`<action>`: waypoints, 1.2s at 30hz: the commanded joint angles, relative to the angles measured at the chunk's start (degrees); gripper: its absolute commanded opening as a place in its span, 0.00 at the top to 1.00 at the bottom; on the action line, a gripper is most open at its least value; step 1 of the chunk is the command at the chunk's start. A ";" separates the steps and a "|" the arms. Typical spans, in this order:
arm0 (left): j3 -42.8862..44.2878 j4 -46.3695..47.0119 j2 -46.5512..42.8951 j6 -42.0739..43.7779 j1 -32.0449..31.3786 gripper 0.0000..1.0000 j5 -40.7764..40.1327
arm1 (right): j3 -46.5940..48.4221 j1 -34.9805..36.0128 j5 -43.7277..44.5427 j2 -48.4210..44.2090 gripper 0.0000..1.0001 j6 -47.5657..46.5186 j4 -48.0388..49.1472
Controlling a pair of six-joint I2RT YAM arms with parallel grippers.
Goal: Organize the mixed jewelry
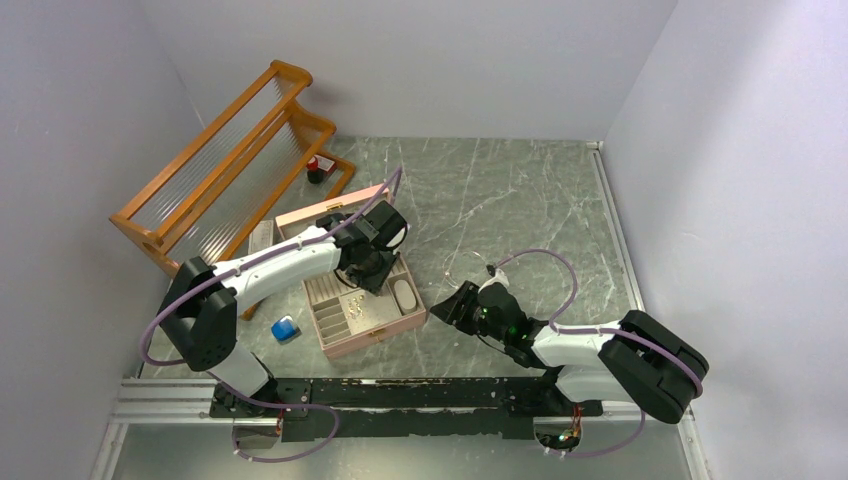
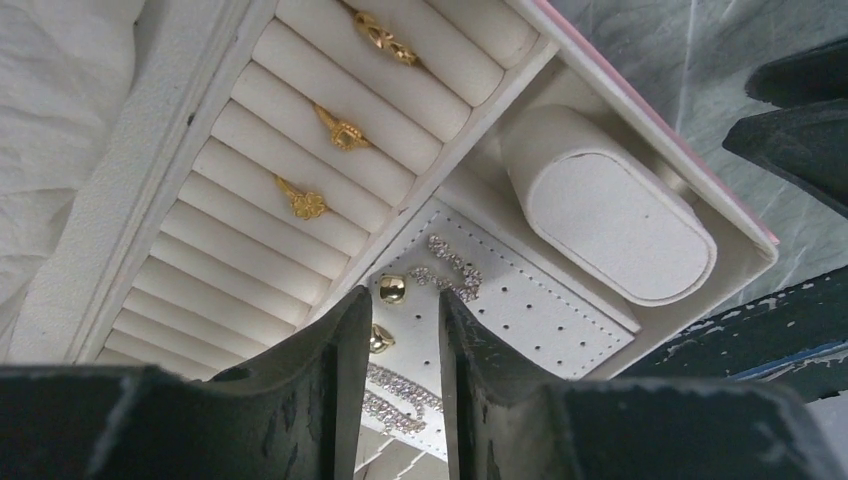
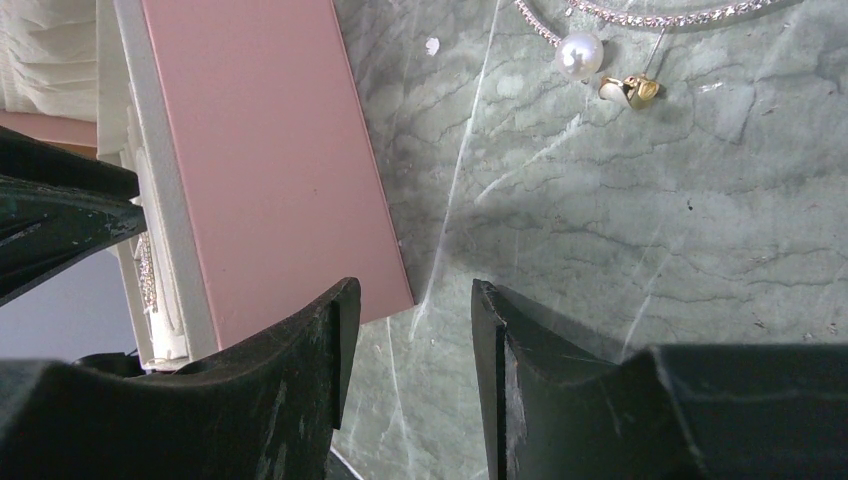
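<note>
The pink box (image 1: 385, 330) lies open with my left gripper (image 1: 372, 270) hanging over it. In the left wrist view that gripper (image 2: 405, 310) stands slightly open, nothing between its fingers, just above the perforated white pad (image 2: 540, 310). On the pad lie two gold studs (image 2: 392, 289) and sparkling silver pieces (image 2: 450, 272). Three gold rings (image 2: 305, 203) sit in the ring rolls. My right gripper (image 3: 412, 295) is open and empty over the marble, beside the pink box's wall (image 3: 270, 160). A pearl (image 3: 581, 55), a small gold piece (image 3: 640, 90) and a thin hoop (image 1: 465, 265) lie on the table.
A wooden rack (image 1: 225, 160) stands at the back left with a small red and black object (image 1: 315, 168) beside it. A blue block (image 1: 285, 328) lies left of the box. An oval white cushion (image 2: 610, 215) fills the box's corner compartment. Walls close in both sides.
</note>
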 commanded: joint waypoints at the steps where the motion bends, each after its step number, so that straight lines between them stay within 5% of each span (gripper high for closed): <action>1: -0.84 2.83 -1.02 -0.29 -0.30 0.66 2.36 | 0.55 0.39 0.89 0.14 0.51 -0.46 1.37; 36: -1.74 1.85 -3.12 1.04 -0.32 0.74 4.25 | 0.27 0.41 0.73 0.23 0.51 -0.38 1.76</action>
